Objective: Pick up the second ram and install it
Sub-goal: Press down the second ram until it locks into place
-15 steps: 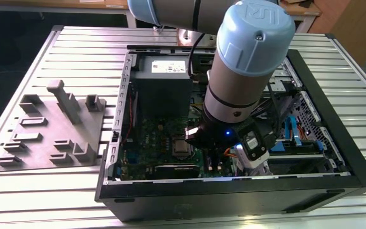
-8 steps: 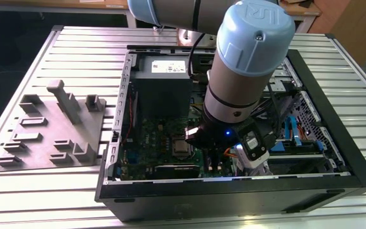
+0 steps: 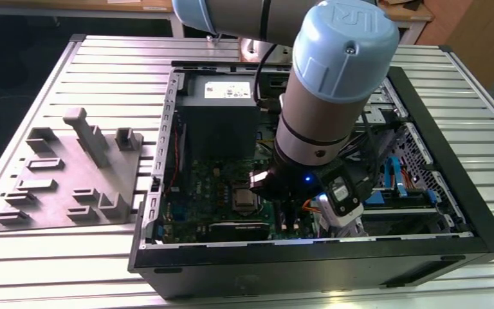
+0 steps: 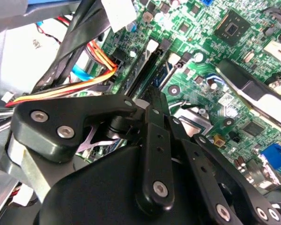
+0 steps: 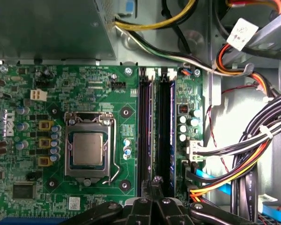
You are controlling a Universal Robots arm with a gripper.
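Even overhead light is brightening the slatted table [image 3: 101,64], while the computer case [image 3: 453,212] interior is sitting dim. In the second wrist view, nearby cables [image 4: 84,84] are blurring.

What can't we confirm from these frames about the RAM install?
1. Where the second ram is, held or seated: cannot tell. In the first wrist view the gripper covers the near end of the memory slots.
2. Exterior view: the arm hides the slot area of the motherboard.
3. Second wrist view: the gripper's black linkage blocks most of the slots.
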